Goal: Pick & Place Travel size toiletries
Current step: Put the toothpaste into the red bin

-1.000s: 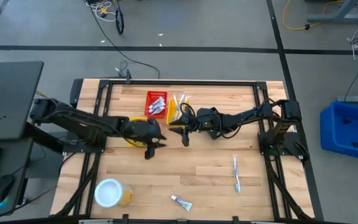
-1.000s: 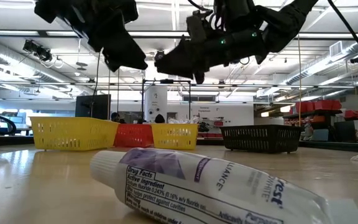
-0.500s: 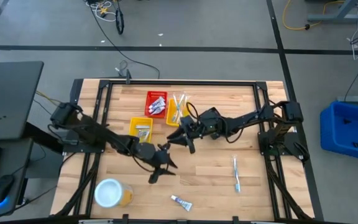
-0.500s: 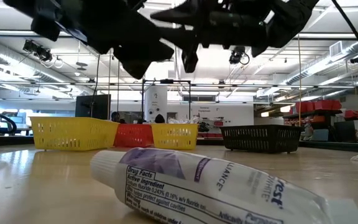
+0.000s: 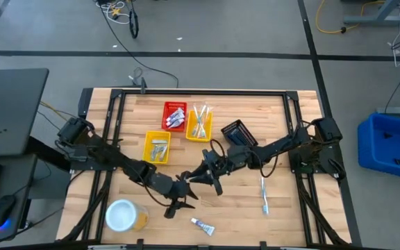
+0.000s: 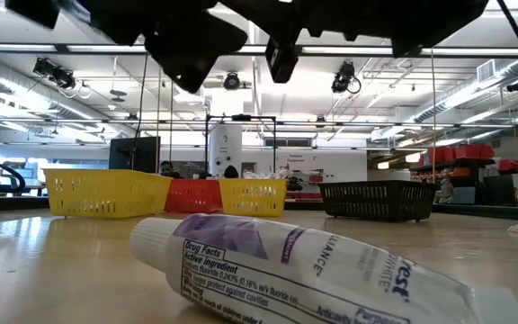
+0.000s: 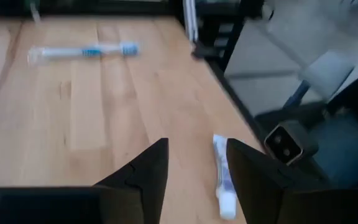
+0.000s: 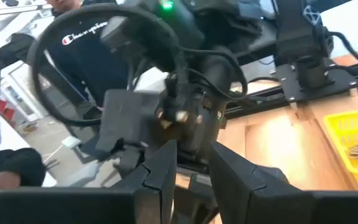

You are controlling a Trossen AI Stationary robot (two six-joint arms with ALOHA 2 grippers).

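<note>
A white toothpaste tube point(image 5: 202, 225) with blue print lies flat near the table's near edge; it fills the low view's foreground point(image 6: 304, 263). My left gripper point(image 5: 178, 206) hovers open just above and left of it, and the tube point(image 7: 224, 182) shows past its fingers point(image 7: 194, 168). A blue-and-white toothbrush point(image 5: 263, 193) lies flat to the right; the left wrist view shows the toothbrush point(image 7: 82, 51) farther off. My right gripper point(image 5: 212, 182) hangs open and empty at mid-table, and its wrist view point(image 8: 191, 168) faces the left arm.
Four small baskets stand at the far middle: red point(image 5: 175, 115), yellow point(image 5: 200, 123), a second yellow point(image 5: 157, 147) and black point(image 5: 238, 132), the first three holding items. A white-topped yellow round container point(image 5: 125, 215) stands near the near-left corner. A person shows beyond the table.
My left gripper has swung from beside the yellow basket toward the near edge and right, ending close to the toothpaste tube. My right gripper has moved from the far baskets toward the near edge, uncovering the black basket. Tube and toothbrush have stayed put.
</note>
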